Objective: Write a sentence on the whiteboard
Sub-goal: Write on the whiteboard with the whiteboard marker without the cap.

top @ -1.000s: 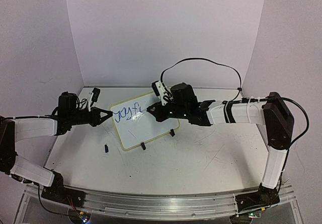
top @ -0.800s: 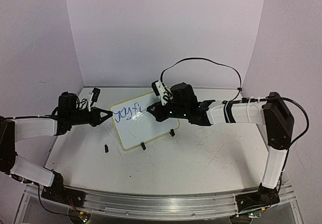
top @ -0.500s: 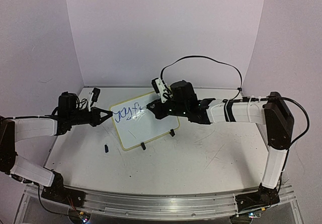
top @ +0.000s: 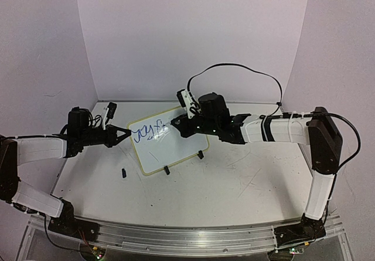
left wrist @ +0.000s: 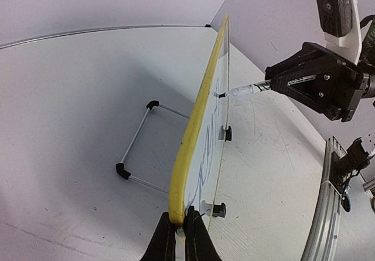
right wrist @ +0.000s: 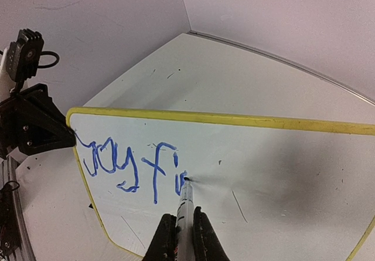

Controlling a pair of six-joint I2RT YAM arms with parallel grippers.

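We see the whiteboard point(top: 167, 149) standing tilted on the table point(top: 246, 179), left of centre. Our left gripper point(top: 125, 133), arm stretched low, pinches its left frame edge. Our right gripper point(top: 174, 126), reaching across, clamps a marker point(right wrist: 185, 199), its tip on the board at the end of a blue scrawl reading roughly "joy fi". Open tabletop lies nearer us and rightward.

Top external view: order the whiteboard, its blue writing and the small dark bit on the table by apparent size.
Largest: the whiteboard.
Next: the blue writing.
Smallest: the small dark bit.
No close calls.
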